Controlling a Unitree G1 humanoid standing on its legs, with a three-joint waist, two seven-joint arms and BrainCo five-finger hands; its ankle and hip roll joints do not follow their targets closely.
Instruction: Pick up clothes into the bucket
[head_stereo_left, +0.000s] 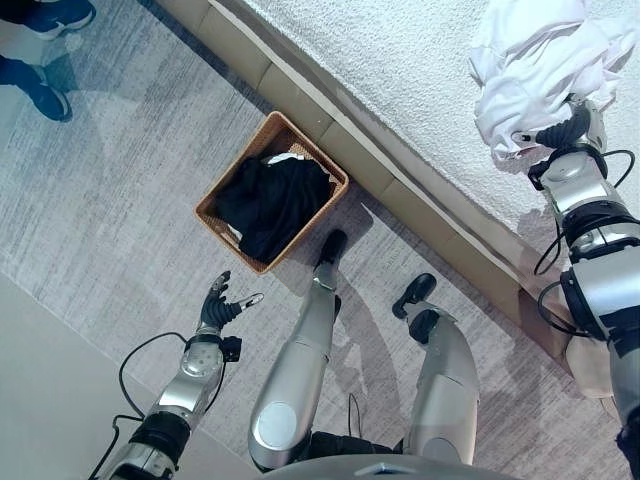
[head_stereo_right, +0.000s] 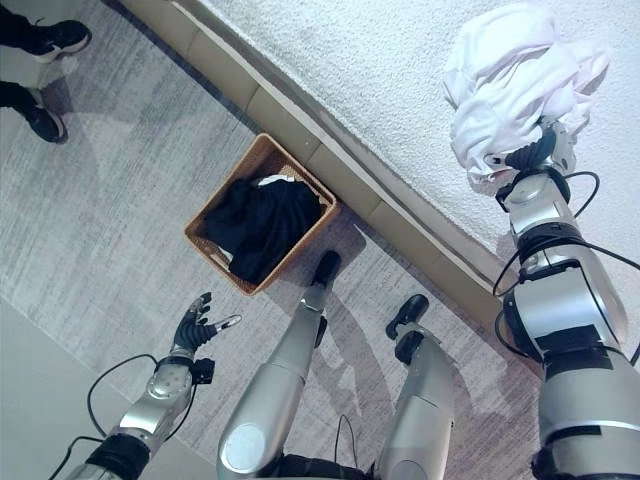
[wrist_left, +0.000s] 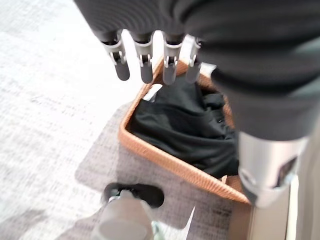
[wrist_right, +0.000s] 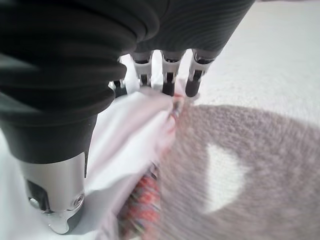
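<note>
Down by my left side, my left hand (head_stereo_left: 218, 305) hangs with relaxed, empty fingers over the carpet.

Beyond it the wicker basket (head_stereo_left: 213, 195) sits against the bed base with dark clothes (head_stereo_left: 272, 203) already inside. Farthest off, on the white bed (head_stereo_left: 400, 70), my right hand (head_stereo_left: 560, 128) has its fingers spread against a bunched white garment (head_stereo_left: 530, 65). My worry: the grip may take only a fold, so trailing cloth could slip loose or land outside the basket.
</note>
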